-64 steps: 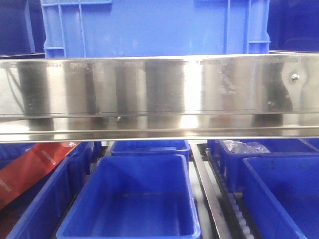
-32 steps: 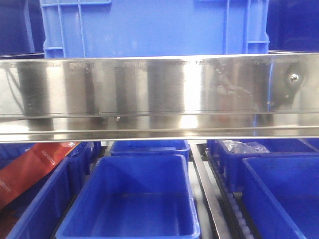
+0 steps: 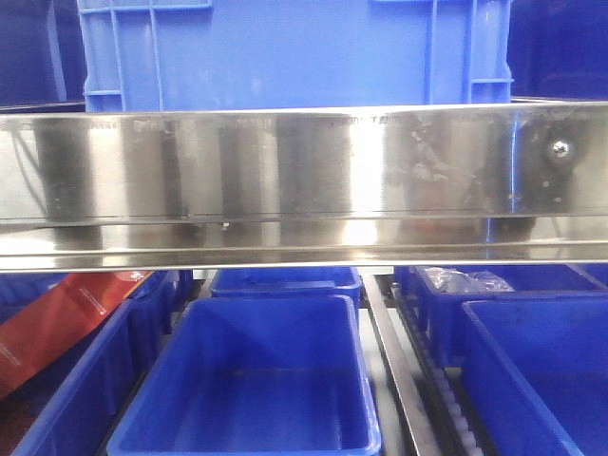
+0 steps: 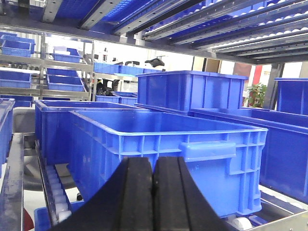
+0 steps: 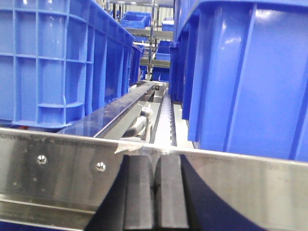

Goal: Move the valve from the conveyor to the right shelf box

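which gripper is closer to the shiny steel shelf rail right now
Right. The right gripper sits directly against the steel rail, which fills its view just past the fingertips. The left gripper instead faces a blue bin, with no such rail ahead.

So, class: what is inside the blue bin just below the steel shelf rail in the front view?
The middle blue bin shows only bare blue floor and walls. Its near end runs out of frame, and another blue bin shows behind it, below the steel shelf rail.
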Available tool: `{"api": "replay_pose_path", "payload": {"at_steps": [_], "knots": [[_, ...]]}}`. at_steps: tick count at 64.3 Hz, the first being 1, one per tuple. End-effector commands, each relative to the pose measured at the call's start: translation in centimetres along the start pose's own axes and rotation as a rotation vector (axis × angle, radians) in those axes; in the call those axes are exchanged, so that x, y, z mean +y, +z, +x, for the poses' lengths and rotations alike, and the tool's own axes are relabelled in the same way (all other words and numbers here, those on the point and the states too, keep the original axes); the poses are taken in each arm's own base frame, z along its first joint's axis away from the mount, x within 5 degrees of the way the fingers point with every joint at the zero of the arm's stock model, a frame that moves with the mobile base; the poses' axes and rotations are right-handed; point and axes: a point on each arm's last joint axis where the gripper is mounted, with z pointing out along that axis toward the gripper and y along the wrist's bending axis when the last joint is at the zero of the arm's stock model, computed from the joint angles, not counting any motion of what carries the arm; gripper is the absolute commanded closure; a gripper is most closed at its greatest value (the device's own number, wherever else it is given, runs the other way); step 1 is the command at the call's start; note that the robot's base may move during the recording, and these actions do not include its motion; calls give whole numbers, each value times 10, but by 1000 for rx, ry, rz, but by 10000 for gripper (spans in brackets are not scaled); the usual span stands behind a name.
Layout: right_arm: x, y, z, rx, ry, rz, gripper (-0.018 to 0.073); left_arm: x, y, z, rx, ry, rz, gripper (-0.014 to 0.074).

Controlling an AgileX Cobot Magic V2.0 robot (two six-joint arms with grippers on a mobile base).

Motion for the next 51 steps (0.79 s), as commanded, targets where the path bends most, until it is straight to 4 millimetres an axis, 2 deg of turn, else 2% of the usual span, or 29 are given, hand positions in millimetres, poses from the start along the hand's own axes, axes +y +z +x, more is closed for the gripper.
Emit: {"api": "replay_pose_path", "payload": {"at_steps": [1, 51], "knots": [[0, 0, 1, -1, -4, 7, 727, 0, -1, -1, -15, -12, 4, 707], [0, 0, 1, -1, -9, 7, 727, 0, -1, -1, -15, -12, 4, 707]]}}
